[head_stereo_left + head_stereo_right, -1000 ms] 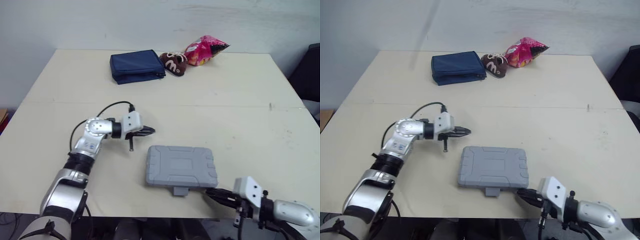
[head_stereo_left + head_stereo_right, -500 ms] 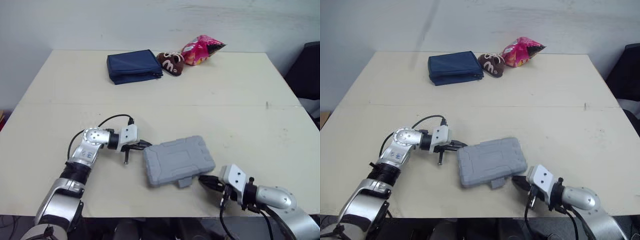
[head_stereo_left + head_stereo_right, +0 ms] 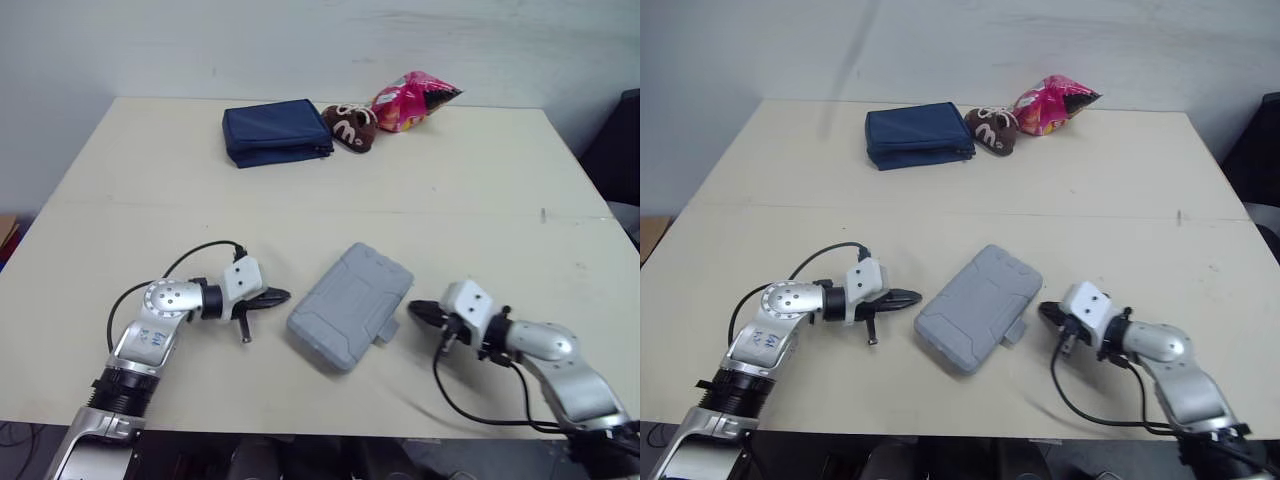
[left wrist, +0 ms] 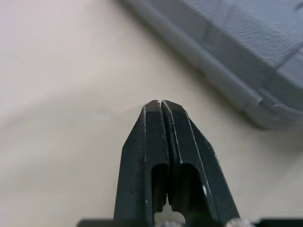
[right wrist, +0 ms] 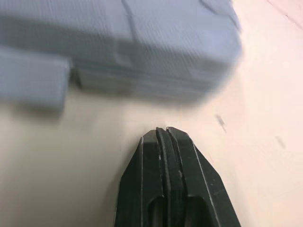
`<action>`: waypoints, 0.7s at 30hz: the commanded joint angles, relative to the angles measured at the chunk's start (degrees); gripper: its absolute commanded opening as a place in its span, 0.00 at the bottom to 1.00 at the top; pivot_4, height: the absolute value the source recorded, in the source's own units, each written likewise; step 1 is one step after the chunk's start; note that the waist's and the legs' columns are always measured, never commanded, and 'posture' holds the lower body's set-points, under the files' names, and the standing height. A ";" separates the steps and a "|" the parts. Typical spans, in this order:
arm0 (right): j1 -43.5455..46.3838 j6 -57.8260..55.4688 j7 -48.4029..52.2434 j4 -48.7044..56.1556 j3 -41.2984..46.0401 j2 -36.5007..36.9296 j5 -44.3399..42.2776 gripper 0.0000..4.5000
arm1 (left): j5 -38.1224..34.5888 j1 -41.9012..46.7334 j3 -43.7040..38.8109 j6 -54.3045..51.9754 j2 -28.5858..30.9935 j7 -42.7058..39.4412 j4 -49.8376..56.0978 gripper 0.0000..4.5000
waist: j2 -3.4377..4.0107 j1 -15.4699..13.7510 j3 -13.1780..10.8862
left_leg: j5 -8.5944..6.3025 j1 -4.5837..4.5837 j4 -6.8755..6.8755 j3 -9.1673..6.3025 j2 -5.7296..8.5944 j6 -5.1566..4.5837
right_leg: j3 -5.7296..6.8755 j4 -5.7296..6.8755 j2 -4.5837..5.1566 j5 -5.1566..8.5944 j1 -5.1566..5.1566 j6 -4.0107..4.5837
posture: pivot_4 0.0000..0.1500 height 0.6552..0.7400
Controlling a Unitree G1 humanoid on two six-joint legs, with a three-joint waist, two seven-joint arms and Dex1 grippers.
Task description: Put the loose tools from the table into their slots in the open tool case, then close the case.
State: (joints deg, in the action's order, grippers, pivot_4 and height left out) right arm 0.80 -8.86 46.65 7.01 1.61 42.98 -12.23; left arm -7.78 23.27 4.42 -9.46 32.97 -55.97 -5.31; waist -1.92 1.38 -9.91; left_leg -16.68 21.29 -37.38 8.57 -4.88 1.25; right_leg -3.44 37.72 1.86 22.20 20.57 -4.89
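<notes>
Centrally, closed grey case (image 3: 350,305) on beige table (image 3: 480,180); pale wall (image 3: 300,40) behind.

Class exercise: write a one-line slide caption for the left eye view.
Closed grey tool case lies askew on the table, flanked by the shut left gripper and shut right gripper.
</notes>
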 commanded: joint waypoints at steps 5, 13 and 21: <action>-15.67 -6.94 3.06 19.95 7.97 -0.90 -13.27 0.00 | -10.43 14.00 4.36 -6.04 -3.95 -12.26 3.62 0.00 | 0.03 -0.62 -0.02 | 0.00 -0.01 0.05 -0.01 0.07 0.01 | 0.00 -0.04 -0.21 -0.01 -0.04 -0.03 | 1.00 1.00; -14.77 -8.73 -3.20 22.36 2.16 -4.90 -8.31 0.00 | 0.21 20.94 16.91 1.78 -12.35 -12.49 -7.36 0.00 | 0.04 0.70 -0.01 | 0.00 -0.07 -0.03 0.12 0.17 0.03 | -0.18 -0.03 -0.32 -0.05 0.01 -0.09 | 1.00 1.00; -10.13 -8.43 -4.59 18.92 -2.29 -7.27 -5.30 0.00 | 6.94 19.90 20.06 4.22 -12.54 -9.61 -12.81 0.00 | 0.04 0.31 -0.02 | 0.02 -0.02 0.02 0.07 -0.02 0.07 | -0.19 -0.03 -0.21 -0.02 0.06 -0.04 | 1.00 1.00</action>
State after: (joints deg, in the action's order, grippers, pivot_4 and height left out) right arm -9.97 -17.79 42.23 25.83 -0.35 35.74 -17.96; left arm -3.43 44.27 23.29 -5.68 19.69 -65.86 -16.54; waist -1.88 1.69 -9.92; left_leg -16.66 21.27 -37.38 8.64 -4.90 1.32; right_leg -3.62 37.69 1.66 22.18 20.62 -4.93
